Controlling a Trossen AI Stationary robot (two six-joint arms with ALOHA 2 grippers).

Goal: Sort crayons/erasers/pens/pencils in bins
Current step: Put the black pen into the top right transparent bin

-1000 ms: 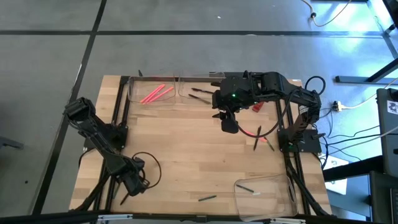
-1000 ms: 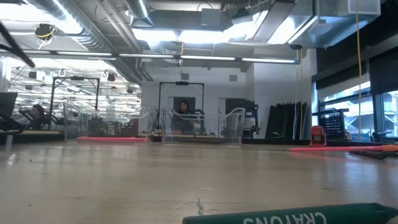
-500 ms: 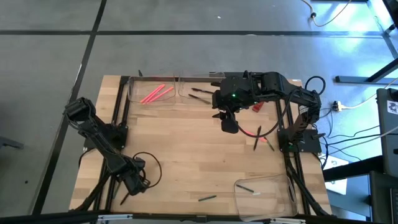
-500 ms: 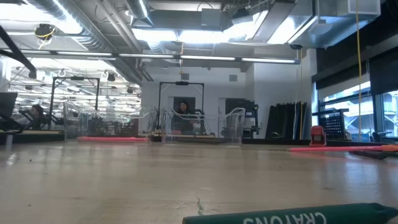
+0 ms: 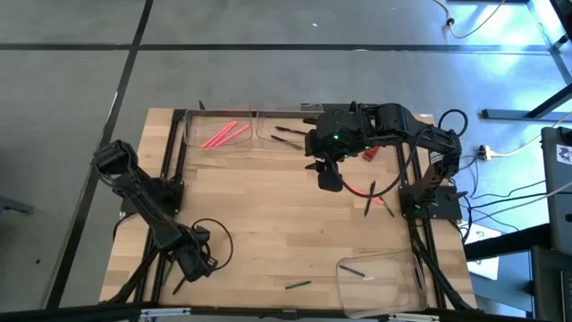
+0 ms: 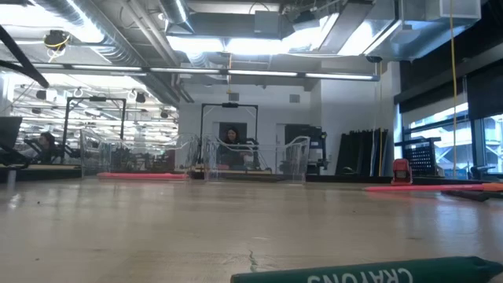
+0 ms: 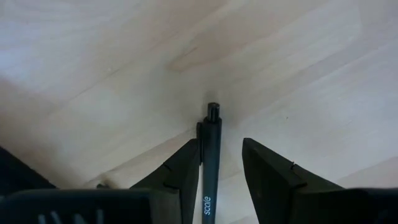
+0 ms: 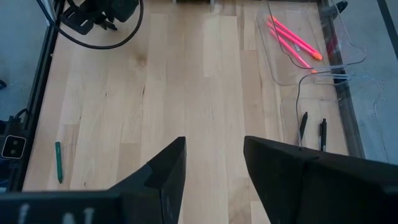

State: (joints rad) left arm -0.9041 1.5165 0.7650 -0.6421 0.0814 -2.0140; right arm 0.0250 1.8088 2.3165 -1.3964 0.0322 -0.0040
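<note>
high view: right arm over the far bins, left arm down on a pen

right gripper (image 5: 328, 179) poised above the bench (image 5: 268, 224) just near of the middle far bin (image 5: 284, 134), fingers spread and empty in the right wrist view. left gripper (image 5: 190, 261) low at the near left corner; in the left wrist view fingers (image 7: 180, 174) part open around a black pen (image 7: 210, 162), which lies against one finger with a gap to the other, so not yet pinched. pink sticks (image 5: 223, 135) in the far left bin (image 5: 192, 134), black pens (image 5: 288, 136) in the middle one, a grey stick (image 5: 353, 267) in the near right bin (image 5: 393, 268). loose pieces near the right edge (image 5: 373, 199) and one at the near edge (image 5: 298, 285).

risks, as judged: pen off-centre between the left fingers, likely to roll or twist away on closing; clear bin walls easy to clip.
</note>
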